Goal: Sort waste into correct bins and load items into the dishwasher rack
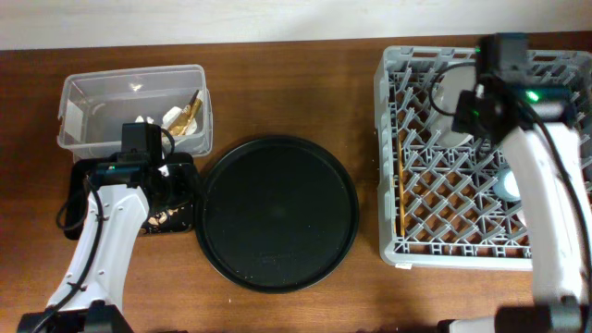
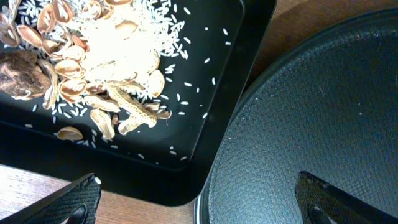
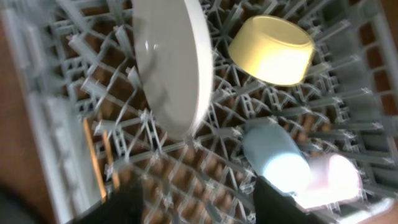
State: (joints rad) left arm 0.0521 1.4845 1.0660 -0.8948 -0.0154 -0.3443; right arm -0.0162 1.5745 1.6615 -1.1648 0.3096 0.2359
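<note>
Brown wood-grain tabletop, pale cream wall strip along its far edge, even indoor light

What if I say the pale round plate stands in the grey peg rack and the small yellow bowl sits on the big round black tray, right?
Not quite. The small yellow bowl is in the grey plastic peg rack too, beside the pale round plate, as the right wrist view shows.

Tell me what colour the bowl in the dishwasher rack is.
Pale yellow. The bowl shows best in the right wrist view.
</note>
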